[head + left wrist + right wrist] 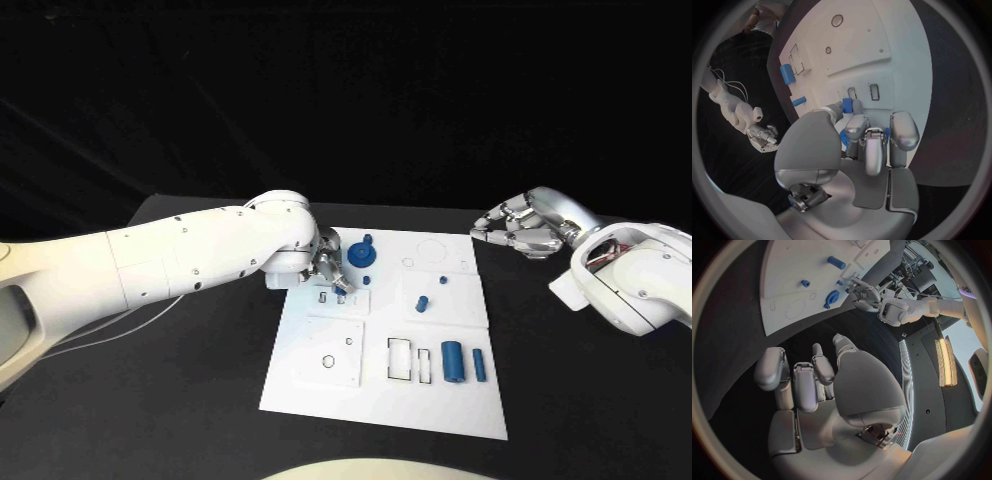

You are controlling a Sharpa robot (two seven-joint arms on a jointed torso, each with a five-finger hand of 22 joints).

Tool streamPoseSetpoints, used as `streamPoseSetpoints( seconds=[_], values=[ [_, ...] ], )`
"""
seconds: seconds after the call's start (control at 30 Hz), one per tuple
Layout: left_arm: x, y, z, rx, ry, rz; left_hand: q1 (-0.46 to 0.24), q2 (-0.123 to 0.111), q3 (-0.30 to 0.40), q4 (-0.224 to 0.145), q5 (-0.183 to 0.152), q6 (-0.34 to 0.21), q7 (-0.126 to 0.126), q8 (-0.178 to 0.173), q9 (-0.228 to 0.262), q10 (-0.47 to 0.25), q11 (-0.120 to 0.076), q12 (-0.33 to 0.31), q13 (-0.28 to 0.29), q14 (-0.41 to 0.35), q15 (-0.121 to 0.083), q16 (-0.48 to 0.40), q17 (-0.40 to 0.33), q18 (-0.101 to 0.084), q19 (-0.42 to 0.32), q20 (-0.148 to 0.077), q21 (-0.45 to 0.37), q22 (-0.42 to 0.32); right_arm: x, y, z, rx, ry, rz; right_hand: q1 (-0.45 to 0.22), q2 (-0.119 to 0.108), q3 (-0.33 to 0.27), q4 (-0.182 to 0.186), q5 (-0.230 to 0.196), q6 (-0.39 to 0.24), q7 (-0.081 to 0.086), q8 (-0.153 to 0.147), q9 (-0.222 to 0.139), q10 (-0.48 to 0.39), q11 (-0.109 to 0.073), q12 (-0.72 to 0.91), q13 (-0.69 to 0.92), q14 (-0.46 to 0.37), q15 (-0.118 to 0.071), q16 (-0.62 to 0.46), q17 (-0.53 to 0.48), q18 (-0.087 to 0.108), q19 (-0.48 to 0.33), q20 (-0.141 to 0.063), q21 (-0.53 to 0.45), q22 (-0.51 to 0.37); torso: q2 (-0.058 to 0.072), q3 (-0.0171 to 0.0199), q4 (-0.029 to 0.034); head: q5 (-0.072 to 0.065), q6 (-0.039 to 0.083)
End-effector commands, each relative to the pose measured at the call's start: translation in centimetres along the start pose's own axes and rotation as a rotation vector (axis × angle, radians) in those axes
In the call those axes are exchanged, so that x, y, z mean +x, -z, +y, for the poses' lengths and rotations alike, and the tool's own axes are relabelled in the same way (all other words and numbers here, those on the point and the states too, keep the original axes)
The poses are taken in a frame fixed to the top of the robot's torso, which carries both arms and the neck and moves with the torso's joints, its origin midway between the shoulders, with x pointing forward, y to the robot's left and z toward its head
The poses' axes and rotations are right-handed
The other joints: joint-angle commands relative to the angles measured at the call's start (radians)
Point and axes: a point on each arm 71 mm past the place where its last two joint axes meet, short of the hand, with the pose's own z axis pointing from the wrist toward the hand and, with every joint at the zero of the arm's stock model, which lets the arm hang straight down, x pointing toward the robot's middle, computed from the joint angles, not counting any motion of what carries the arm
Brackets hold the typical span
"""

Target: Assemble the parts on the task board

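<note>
The white task board (378,395) lies in the middle of the black table. My left hand (329,268) hovers over the board's far left part and pinches a small blue part (847,106) between thumb and fingers, just above two small rectangular slots (874,92). A round blue part (361,256) stands right beside that hand. Two small blue pieces (421,302) sit mid-board, and two blue cylinders (453,360) lie nearer me on the right. My right hand (516,232) hangs off the board's far right corner, fingers curled in around nothing (811,380).
Outlined recesses (410,360) mark the near half of the board, with a circle outline (433,247) at the far right. Black table (173,400) surrounds the board on all sides. A thin white cable (130,320) trails under my left arm.
</note>
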Motion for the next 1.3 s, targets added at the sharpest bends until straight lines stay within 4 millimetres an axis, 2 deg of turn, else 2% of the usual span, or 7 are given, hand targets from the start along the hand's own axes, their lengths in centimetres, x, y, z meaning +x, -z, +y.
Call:
streamPoseSetpoints(
  seconds=[0.03,0.13,0.27,1.3],
  values=[
    [0.43,-0.24,-0.18,-0.005,-0.021,0.049,0.058,0.051,0.037,-0.036,0.004,0.008,0.0,0.003,0.002,0.003,-0.003,0.005,0.004,0.105,0.004,0.007,0.263,-0.014,0.003,0.003,-0.004,0.002,0.04,-0.02,0.03,-0.004,0.005,0.003,-0.01,0.0,-0.002,0.006,0.007,-0.005,-0.002,0.004,0.002,0.007,-0.002,0.003,-0.001,0.04,-0.008,-0.004,-0.001,0.006,0.002,-0.003,-0.005,-0.001,0.0,-0.0005,-0.0009,0.001,0.001],
    [0.49,-0.37,-0.29,-0.007,-0.024,0.055,0.058,0.051,0.037,-0.036,0.004,0.008,0.0,0.003,0.002,0.003,-0.003,0.005,0.004,0.105,0.004,0.007,0.263,-0.014,0.003,0.003,-0.004,0.002,0.05,-0.02,0.04,-0.004,0.005,0.003,-0.01,0.0,-0.002,0.006,0.007,-0.005,-0.002,0.004,0.002,0.007,-0.002,0.003,-0.001,0.04,-0.008,-0.004,-0.001,0.006,0.002,-0.003,-0.005,-0.001,0.001,0.0003,-0.0006,0.001,0.001],
    [0.55,-0.46,-0.38,-0.008,-0.029,0.063,0.057,0.052,0.037,-0.036,0.003,0.008,0.0,0.003,0.002,0.004,-0.002,0.006,0.005,0.105,0.004,0.007,0.263,-0.014,0.003,0.003,-0.004,0.003,0.07,-0.04,0.06,-0.004,0.005,0.004,-0.01,0.0,-0.002,0.006,0.007,-0.005,-0.002,0.004,0.002,0.007,-0.002,0.003,-0.001,0.04,-0.008,-0.004,-0.001,0.006,0.002,-0.003,-0.005,-0.001,0.001,-0.0005,-0.001,0.0,0.002],
    [0.81,-0.56,-0.04,-0.022,-0.079,0.12,0.057,0.053,0.036,-0.036,0.003,0.008,0.001,0.003,0.002,0.004,-0.002,0.006,0.005,0.105,0.004,0.007,0.263,-0.014,0.002,0.004,-0.004,0.002,0.1,-0.03,0.09,-0.005,0.005,0.005,-0.01,-0.001,-0.003,0.008,0.008,-0.006,-0.003,0.006,0.002,0.008,-0.002,0.005,0.001,0.04,-0.008,-0.004,-0.001,0.006,0.004,-0.003,-0.005,0.0,0.001,-0.0004,-0.0002,0.0,-0.002]
  ],
)
